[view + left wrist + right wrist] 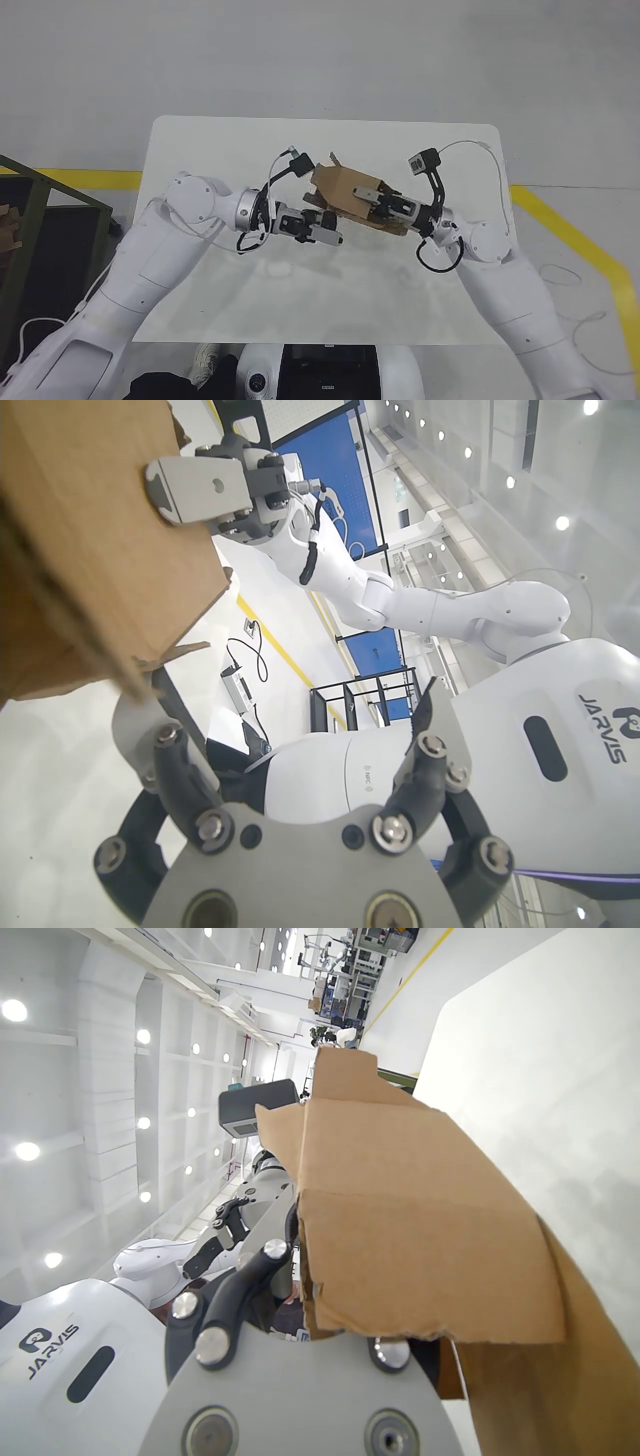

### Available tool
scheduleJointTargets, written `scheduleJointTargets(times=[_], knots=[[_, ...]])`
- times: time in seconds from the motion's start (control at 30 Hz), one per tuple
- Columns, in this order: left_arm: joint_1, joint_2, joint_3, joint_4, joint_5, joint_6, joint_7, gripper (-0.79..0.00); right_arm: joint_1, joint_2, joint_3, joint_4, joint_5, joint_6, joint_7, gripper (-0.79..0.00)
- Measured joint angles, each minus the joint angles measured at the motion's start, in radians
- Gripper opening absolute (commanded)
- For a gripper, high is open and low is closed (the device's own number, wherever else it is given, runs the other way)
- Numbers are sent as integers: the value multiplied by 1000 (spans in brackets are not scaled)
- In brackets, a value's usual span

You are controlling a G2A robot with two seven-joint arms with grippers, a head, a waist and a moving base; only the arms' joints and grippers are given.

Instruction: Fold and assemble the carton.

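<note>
A brown cardboard carton (347,188), partly folded with flaps sticking out, hangs above the middle of the white table (250,290). My right gripper (386,207) is shut on one of its panels from the right side. The left wrist view shows that gripper (200,492) clamped on the carton (90,550). In the right wrist view the carton (400,1238) hides one finger of that gripper (320,1288). My left gripper (328,232) sits just below and left of the carton, open; one of its fingers (150,720) lies against the carton's lower edge.
A dark green frame (45,230) stands on the floor left of the table. Yellow floor lines (570,230) run past both sides. Bare table surface lies on all sides of the arms.
</note>
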Motion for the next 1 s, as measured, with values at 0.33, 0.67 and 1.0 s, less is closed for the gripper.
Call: scheduleJointTargets(times=[0.33, 0.67, 1.0], knots=[[-4, -2, 1, 1, 3, 2, 0, 0, -10, -5, -14, -17, -21, 8, -4, -785], [0, -1, -6, 3, 4, 3, -3, 0, -12, -4, 11, -5, -11, 4, -12, -785], [57, 21, -107, 34, -12, -24, 14, 0, -46, 14, 97, -10, 8, 1, 30, -785]])
